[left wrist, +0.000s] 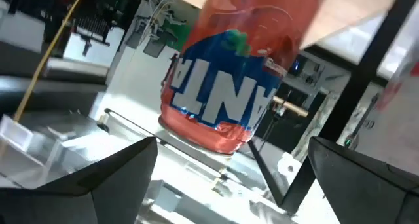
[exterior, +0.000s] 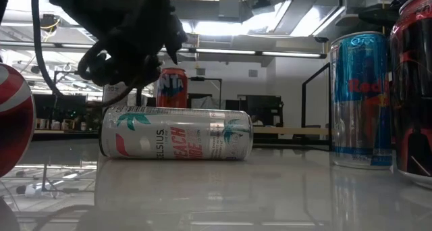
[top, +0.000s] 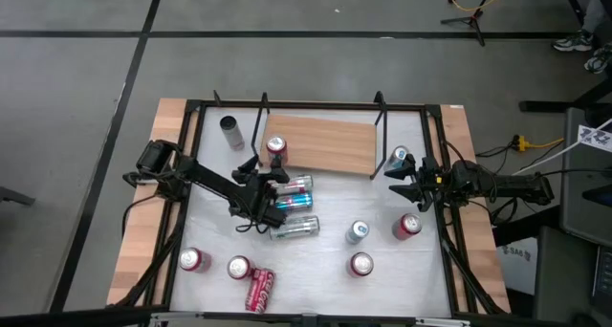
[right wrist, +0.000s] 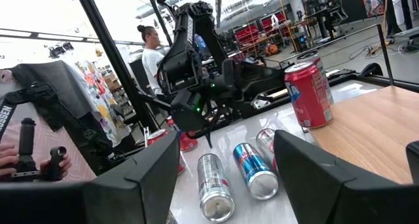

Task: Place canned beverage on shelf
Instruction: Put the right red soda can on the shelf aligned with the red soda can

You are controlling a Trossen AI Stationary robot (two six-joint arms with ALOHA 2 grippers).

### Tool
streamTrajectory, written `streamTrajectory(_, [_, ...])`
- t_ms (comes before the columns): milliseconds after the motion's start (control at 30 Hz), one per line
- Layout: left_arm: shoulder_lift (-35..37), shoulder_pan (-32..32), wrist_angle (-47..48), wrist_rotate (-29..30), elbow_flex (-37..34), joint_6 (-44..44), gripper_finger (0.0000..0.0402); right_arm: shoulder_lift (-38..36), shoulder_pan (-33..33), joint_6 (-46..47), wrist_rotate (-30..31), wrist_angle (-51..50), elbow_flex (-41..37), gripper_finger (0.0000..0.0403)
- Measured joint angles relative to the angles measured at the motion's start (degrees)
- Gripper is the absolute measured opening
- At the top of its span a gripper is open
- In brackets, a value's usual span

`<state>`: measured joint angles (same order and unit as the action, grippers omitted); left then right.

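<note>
An orange-red and blue canned beverage (top: 276, 147) stands upright on its base at the left end of the wooden shelf (top: 330, 143). It also shows in the right wrist view as the canned beverage (right wrist: 309, 94) on the shelf's corner. My left gripper (top: 271, 175) is open just on the near side of it. In its own wrist view the can (left wrist: 226, 93) fills the space ahead, between the spread fingers (left wrist: 98, 178) and apart from them. My right gripper (top: 397, 179) waits open at the table's right side, with nothing between its fingers (right wrist: 141, 178).
Three cans lie on their sides (top: 295, 201) right under the left arm, the nearest a white one (exterior: 175, 133). Upright cans stand at the front left (top: 195, 260), front right (top: 360, 264) and by the shelf's right end (top: 400, 158). A person (right wrist: 152, 47) stands beyond the table.
</note>
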<state>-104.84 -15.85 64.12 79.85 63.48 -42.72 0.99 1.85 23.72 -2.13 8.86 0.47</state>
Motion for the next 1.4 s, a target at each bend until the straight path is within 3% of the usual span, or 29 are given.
streamTrajectory(400, [0.00, -2.78, -0.06, 0.25, 0.02, 19.23, 0.0389, 0.00, 0.00, -0.01, -0.02, -0.02, 0.00, 0.0239])
streamTrajectory(633, [0.00, -3.89, -0.07, 5.65, 0.02, 29.36, 0.0389, 0.00, 0.00, -0.01, -0.02, 0.00, 0.00, 0.0239])
streamTrajectory(833, [1.23, -4.07, -0.13, 6.23, 0.02, 37.59, 0.0389, 0.00, 0.00, -0.01, -0.02, 0.00, 0.00, 0.0239])
streamTrajectory(1067, [6.45, -4.39, -3.05, 6.34, 0.02, 39.23, 0.0389, 0.00, 0.00, 0.00, -0.01, 0.00, 0.00, 0.0239])
streamTrajectory(1400, [16.67, -7.81, -19.81, 9.56, 0.02, 39.43, 0.0389, 0.00, 0.00, -0.01, -0.02, -0.02, 0.00, 0.0239])
